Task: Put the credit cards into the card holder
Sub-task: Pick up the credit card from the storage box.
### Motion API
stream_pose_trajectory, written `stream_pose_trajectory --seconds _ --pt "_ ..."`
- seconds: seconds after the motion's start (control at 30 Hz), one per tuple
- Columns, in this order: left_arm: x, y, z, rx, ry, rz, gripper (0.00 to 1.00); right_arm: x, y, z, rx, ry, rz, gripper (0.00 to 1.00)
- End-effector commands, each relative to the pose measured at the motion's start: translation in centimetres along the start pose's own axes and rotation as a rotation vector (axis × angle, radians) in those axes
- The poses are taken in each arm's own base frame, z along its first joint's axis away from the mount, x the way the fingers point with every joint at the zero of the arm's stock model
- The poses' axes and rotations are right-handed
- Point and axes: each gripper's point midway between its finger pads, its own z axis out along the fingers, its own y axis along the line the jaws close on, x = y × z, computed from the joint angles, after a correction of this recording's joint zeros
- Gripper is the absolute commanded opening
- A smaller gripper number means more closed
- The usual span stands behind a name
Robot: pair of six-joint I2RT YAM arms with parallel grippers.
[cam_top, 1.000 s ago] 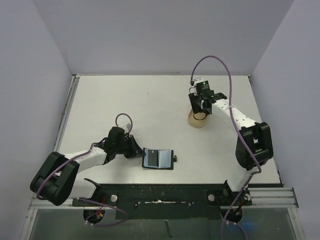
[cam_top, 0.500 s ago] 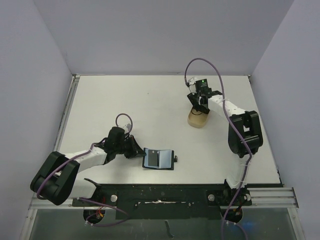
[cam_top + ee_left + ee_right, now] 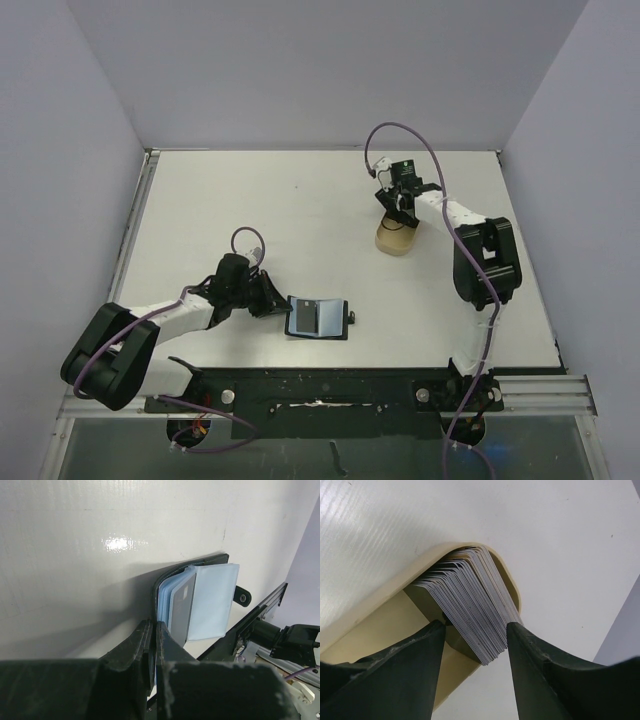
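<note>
The card holder (image 3: 317,317) lies open on the table near the front, its bluish-grey panels (image 3: 212,600) fanned up and a grey card (image 3: 181,605) tucked among them. My left gripper (image 3: 272,303) is shut on the holder's left edge (image 3: 154,625). A thick stack of credit cards (image 3: 470,600) stands on edge in the beige tray (image 3: 380,595). My right gripper (image 3: 476,625) is open and reaches down over the tray (image 3: 392,241), one finger on each side of the stack. In the top view the gripper (image 3: 400,212) hides the cards.
The holder's snap tab (image 3: 242,596) sticks out from its right edge. Purple cables loop above both wrists. Grey walls stand behind and at both sides of the white table.
The right wrist has shifted a little back and left over the tray, its elbow folding in, and its jaws widened slightly. The left arm and the holder have not moved.
</note>
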Motion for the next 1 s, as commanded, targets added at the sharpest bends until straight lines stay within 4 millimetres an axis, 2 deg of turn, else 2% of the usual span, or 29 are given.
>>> stream_pose_trajectory --seconds 0.0,0.23,0.4,0.67,0.8,0.97 --pt "-0.5 -1.3 -0.1 0.059 -0.022 0.033 0.0 -1.2 -2.0 0.1 0.065 -0.034 -0.037 0.52" --pt "-0.5 -1.4 0.0 0.065 -0.022 0.028 0.0 -1.0 -3.0 0.3 0.122 -0.013 -0.047 0.53" --pt "-0.3 -1.1 -0.1 0.056 -0.024 0.03 0.0 -0.1 -4.2 0.3 0.197 0.021 -0.064 0.49" --pt "-0.4 -1.1 0.2 0.059 -0.023 0.022 0.0 -0.9 -4.4 -0.7 0.206 0.005 -0.074 0.44" --pt "-0.4 -1.0 0.1 0.055 -0.022 0.026 0.0 -0.6 -4.6 -0.5 0.207 0.009 -0.075 0.38" --pt "-0.3 -0.8 0.2 0.054 -0.022 0.02 0.0 -0.5 -3.9 -0.2 0.174 0.002 -0.068 0.3"
